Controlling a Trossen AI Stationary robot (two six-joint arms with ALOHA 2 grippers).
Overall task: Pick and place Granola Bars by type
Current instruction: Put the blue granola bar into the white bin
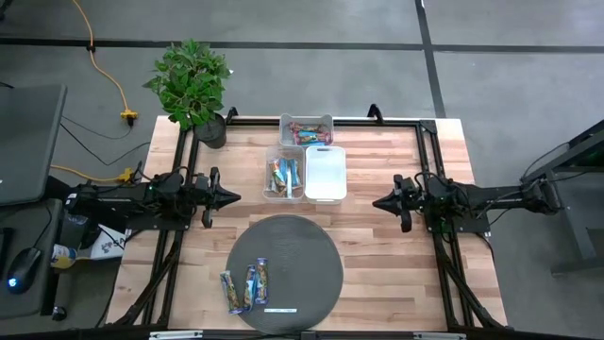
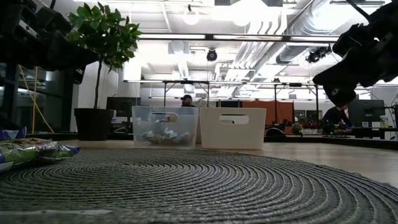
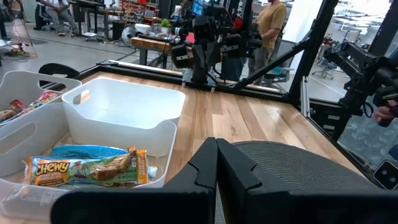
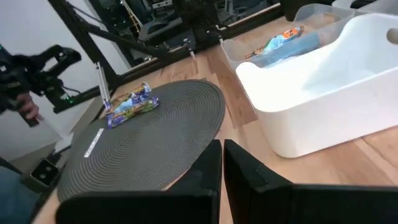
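While both arms hang idle above the wooden bench (image 1: 377,246), each dark two-finger tool has its fingers pressed together on nothing: the left tool (image 1: 231,197) sits near the left edge, the right tool (image 1: 379,202) near the right edge, both well apart from the bars.

Three bins stand at the back of the bench. A clear plastic bin (image 1: 306,129) farthest back holds red/pink-wrapped granola bars (image 1: 308,133); I cannot count them. In front of it, side by side, are a clear bin (image 1: 284,176) with a few blue and orange-brown wrapped bars (image 3: 87,168), their count unclear, and a white plastic bin (image 1: 326,173) with nothing visible inside.

On the round dark woven mat (image 1: 297,255) at the front, three foil-wrapped granola bars (image 1: 245,284) with blue and green wrappers lie just beside each other near its left rim. One thin white label strip (image 1: 279,310) lies close by on the mat.

One potted green plant (image 1: 192,87) stands at the back left corner.
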